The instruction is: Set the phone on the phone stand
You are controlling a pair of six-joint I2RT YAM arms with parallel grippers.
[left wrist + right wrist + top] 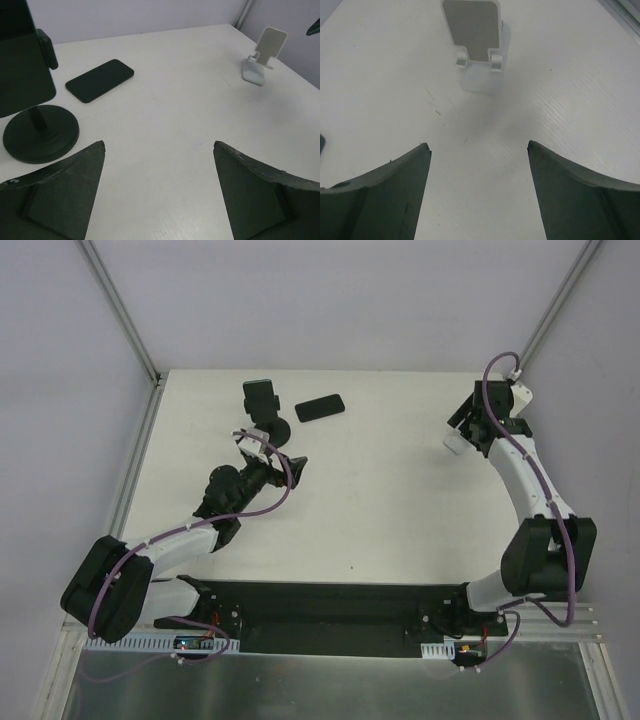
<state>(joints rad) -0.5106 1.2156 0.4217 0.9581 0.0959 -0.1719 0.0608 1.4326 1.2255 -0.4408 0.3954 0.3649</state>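
From above, the phone lies flat toward the far edge of the table, just right of the black holder. Its long axis runs roughly left to right with a slight tilt. The left gripper sits on the near side of that holder's base, jaws spread and empty, and it is much the nearer arm to the phone. The right gripper is well apart on the right, close over the phone stand, which it partly hides.

In the left wrist view both fingers stand wide with only bare table between them. The phone lies ahead and to the left, set diagonally across the line of approach; the holder crowds the left edge, and the stand is far off to the right.

In the right wrist view the fingers are likewise wide, holding nothing, and the stand sits straight ahead, upright and unoccupied. The pickup looks like the left arm's job — probably a swing leftward and a wrist turn to close across the phone's short side
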